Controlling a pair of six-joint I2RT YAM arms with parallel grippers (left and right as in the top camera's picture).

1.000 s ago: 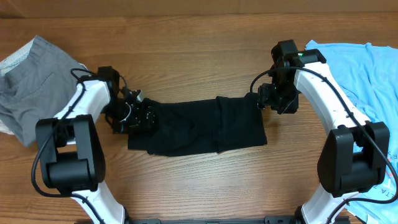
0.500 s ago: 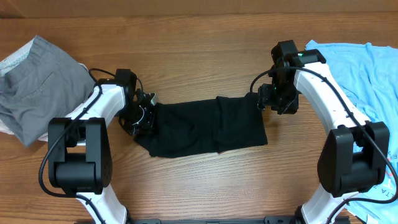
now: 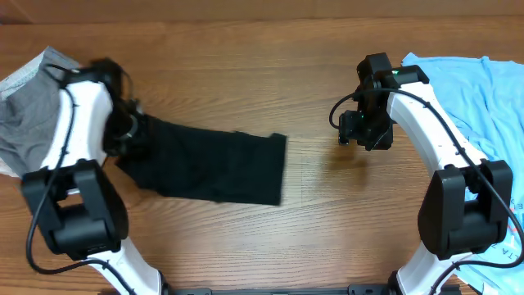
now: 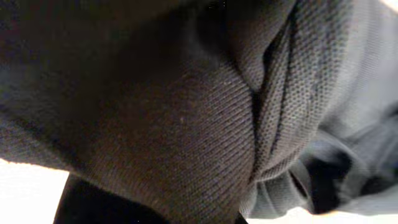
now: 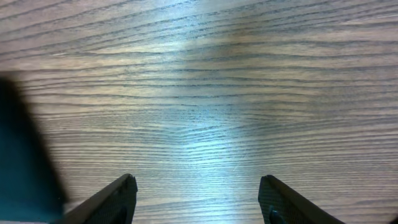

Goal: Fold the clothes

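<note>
My left gripper (image 3: pixel 127 133) sat buried in black knit garment (image 3: pixel 217 168), left of centre on wooden table (image 3: pixel 246 74); closed, holding it. My right gripper (image 5: pixel 198 183) stood spread, empty. Risk: garment's unpinned far end bunching if pulled.

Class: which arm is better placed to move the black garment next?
Left: the left tool holds the black garment; the right tool hangs open over bare table, apart from it.

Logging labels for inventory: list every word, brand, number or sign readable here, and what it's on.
No text is legible in any view.
Dark print on the light blue garment, at the overhead view's right edge: cut off, too small to read.
The black garment and grey garment show no markings.
</note>
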